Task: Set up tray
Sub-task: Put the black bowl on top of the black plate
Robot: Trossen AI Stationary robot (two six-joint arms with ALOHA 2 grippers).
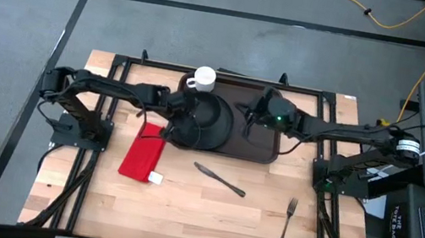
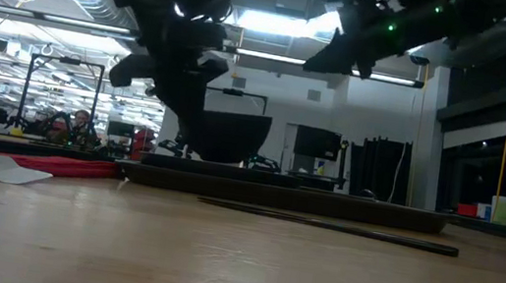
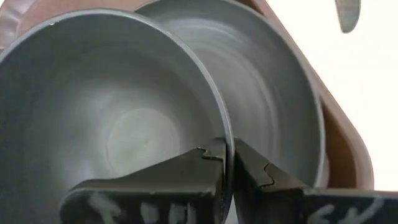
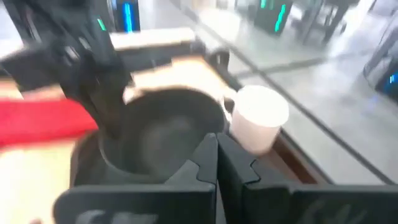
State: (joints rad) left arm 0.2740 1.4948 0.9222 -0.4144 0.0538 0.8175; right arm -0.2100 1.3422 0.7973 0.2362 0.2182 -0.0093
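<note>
Two pincers work over the tray [image 1: 263,148] at the worktop's [image 1: 198,211] far side: left pincer [image 3: 225,163] clamped on a bowl's [image 3: 124,112] rim to seat it on the plate [image 3: 280,93]; right pincer [image 4: 216,149] closed, empty, near the mug [image 4: 258,118].

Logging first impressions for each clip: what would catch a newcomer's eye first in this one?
The left gripper, shut on the rim of a dark bowl, holds it over the black plate on the brown tray at the table's far middle. A white mug stands at the tray's far edge, and the right gripper hovers shut and empty above the tray's right half.
</note>
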